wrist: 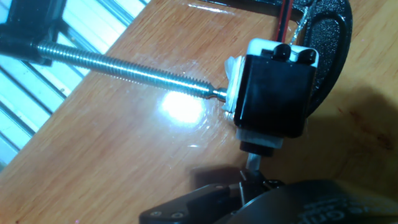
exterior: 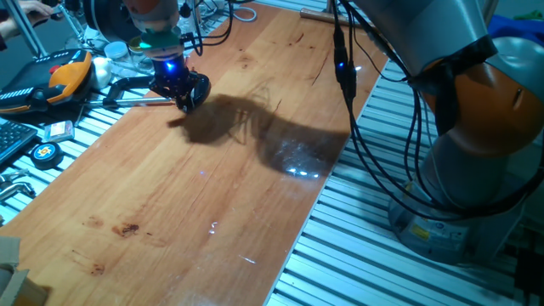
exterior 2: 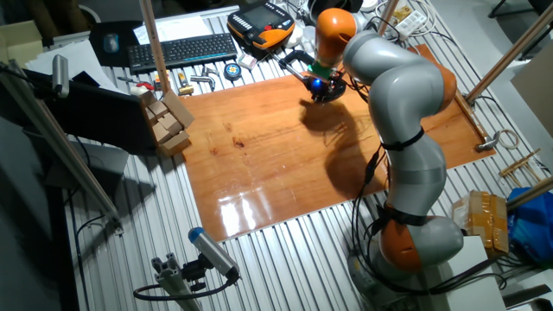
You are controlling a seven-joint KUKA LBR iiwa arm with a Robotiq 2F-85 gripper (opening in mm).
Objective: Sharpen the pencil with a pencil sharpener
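Note:
The pencil sharpener is a small black boxy body with a white part behind it, sitting on the wooden board. A threaded metal screw runs from it to the upper left. My gripper's black fingers are just below it. In one fixed view my gripper is down on the sharpener at the board's far left edge, beside the black clamp arm. The other fixed view shows the gripper at the same spot. The fingers merge with the black parts. I cannot make out the pencil.
An orange-and-black tool lies just left of the sharpener, off the board. A tape measure, a keyboard and cardboard blocks are beyond the board's edge. Cables hang from the arm over the board's right side.

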